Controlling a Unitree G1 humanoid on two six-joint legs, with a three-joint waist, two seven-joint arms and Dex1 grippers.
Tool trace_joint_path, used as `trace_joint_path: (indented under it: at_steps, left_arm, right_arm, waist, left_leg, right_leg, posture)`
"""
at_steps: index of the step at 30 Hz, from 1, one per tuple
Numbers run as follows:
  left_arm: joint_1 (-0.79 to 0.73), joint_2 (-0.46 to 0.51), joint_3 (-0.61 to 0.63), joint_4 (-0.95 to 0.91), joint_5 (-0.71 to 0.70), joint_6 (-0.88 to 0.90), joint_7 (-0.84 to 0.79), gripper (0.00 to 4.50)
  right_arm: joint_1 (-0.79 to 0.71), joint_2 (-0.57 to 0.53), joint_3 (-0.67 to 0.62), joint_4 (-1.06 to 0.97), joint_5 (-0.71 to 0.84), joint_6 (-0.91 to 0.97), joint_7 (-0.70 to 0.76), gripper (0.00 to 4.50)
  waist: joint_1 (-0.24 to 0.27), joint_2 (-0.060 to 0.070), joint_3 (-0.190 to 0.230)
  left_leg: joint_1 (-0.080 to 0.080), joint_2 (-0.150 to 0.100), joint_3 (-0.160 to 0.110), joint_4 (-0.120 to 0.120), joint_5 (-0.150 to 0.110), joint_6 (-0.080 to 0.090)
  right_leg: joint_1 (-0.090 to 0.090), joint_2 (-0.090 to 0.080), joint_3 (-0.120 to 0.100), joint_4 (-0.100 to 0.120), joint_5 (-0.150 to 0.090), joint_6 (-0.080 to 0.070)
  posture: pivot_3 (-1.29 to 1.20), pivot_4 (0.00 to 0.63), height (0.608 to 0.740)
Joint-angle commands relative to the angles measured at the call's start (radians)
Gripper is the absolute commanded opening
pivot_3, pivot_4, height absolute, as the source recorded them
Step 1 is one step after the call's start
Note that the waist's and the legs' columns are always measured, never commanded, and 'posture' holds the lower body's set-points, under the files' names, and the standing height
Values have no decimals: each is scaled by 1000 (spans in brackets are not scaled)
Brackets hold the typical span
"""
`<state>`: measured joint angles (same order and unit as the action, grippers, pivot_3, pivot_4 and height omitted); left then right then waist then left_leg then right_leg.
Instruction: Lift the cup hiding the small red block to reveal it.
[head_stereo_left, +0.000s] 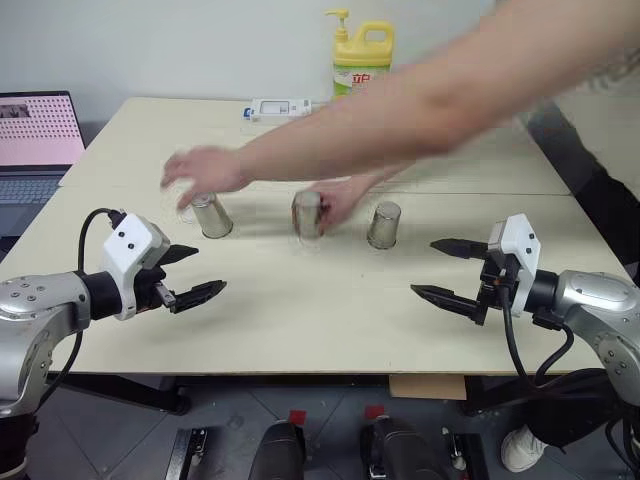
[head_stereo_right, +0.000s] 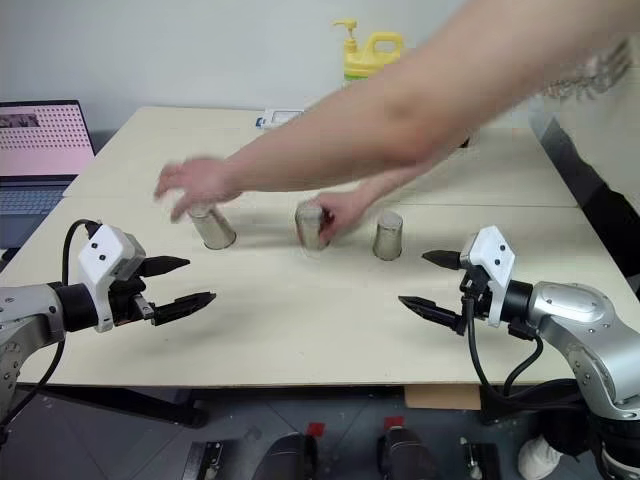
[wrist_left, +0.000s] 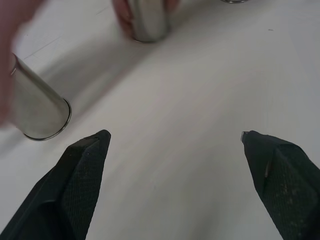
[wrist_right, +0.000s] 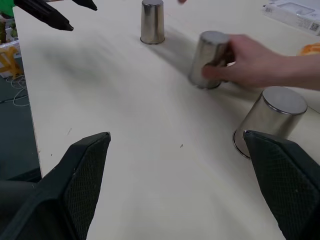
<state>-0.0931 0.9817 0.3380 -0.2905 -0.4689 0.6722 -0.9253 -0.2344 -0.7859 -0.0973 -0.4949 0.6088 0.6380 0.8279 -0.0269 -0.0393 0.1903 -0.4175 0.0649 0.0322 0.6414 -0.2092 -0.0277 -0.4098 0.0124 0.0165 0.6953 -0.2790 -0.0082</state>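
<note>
Steel cups are standing upside down in a row across the middle of the pale wooden table (head_stereo_left: 300, 330). The left cup (head_stereo_left: 211, 215) is sitting under a person's hand (head_stereo_left: 205, 172), which is hovering over or touching its top; which of the two I cannot tell. The middle cup (head_stereo_left: 308, 214) is being gripped by the person's other hand (head_stereo_left: 343, 198), and it is showing blurred. The right cup (head_stereo_left: 385, 224) is standing alone, with nothing touching it. Which cup is covering the small red block cannot be told.

The person's forearms are reaching in from the far right, crossing over the table. On the near left the left gripper (head_stereo_left: 187, 272) is hovering over the table with its jaws spread wide and nothing between them, near the left cup but apart from it. On the near right the right gripper (head_stereo_left: 440, 268) is hovering likewise, its jaws parted wide and empty, just nearer than the right cup.

At the far edge a yellow soap bottle (head_stereo_left: 361, 55) is standing beside a small white box (head_stereo_left: 280, 108). A laptop (head_stereo_left: 36, 140) is lying open at the far left.
</note>
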Motion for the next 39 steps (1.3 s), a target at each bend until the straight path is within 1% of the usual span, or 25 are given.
trace_joint_path:
  at_steps: [1, 11, 16, 20, 24, 26, 33, 36, 39]
  left_arm:
    - [-17, 17, 6, -20, -1, -3, 3, 4467]
    - [-30, 3, 2, -5, -2, -3, 17, 4467]
    - [-83, -33, 6, 92, 10, -7, 76, 4467]
    - [-175, -55, -30, 242, 75, -57, 139, 4467]
    - [-303, -104, -83, 394, 144, -124, 210, 4467]
    - [-356, -127, -103, 458, 162, -146, 218, 4467]
    - [-601, -220, -197, 808, 254, -276, 220, 4467]
    - [-690, -246, -224, 953, 297, -342, 238, 4467]
    - [-751, -262, -235, 1060, 327, -396, 249, 4467]
  right_arm:
    - [-4, -2, -11, -22, -2, -20, 4, 4500]
    - [-19, 3, -4, -38, 20, 4, 2, 4500]
    - [-75, 45, 33, -57, 80, 60, -12, 4500]
    - [-167, 105, 110, -35, 76, 76, -15, 4500]
    - [-234, 146, 158, -18, 64, 77, -10, 4500]
    - [-250, 154, 174, -15, 61, 77, -6, 4500]
    - [-284, 171, 217, -28, 51, 80, 5, 4500]
    - [-283, 172, 220, -36, 52, 84, -2, 4500]
    - [-281, 173, 221, -44, 53, 88, -7, 4500]
  waist:
    - [0, 0, 0]
    - [0, 0, 0]
    - [-2, 0, 0]
    - [-2, 0, 0]
    - [2, 0, 0]
    - [4, 0, 0]
    - [11, -1, -1]
    - [11, -1, -1]
    - [9, -1, -1]
  left_leg:
    - [0, 0, 0, 0, 0, 0]
    - [0, 0, 0, 0, 0, 0]
    - [1, 0, 0, 0, 0, 0]
    - [1, 0, 0, 0, 0, 0]
    - [0, 0, 0, 1, 0, 0]
    - [-1, -1, 0, 1, 0, 0]
    - [-4, -2, 1, 3, 0, 0]
    - [-4, -3, 1, 3, 0, 0]
    - [-4, -2, 1, 3, 0, 0]
  right_leg:
    - [0, 0, 0, 0, 0, 0]
    - [0, 0, 0, 0, 0, 0]
    - [0, 0, 0, 0, 0, 0]
    - [0, 1, -1, 1, 0, 0]
    - [0, 2, 0, 1, 0, 0]
    - [0, 2, -1, 1, 0, 0]
    - [-1, 2, -2, 1, 1, 1]
    - [-1, 3, -3, 1, 1, 1]
    - [-1, 3, -3, 1, 1, 1]
  posture:
    - [0, 150, 740]
    - [0, 150, 740]
    - [0, 150, 740]
    - [0, 150, 740]
    - [0, 150, 740]
    - [0, 150, 740]
    - [0, 150, 740]
    - [0, 150, 740]
    - [0, 150, 740]
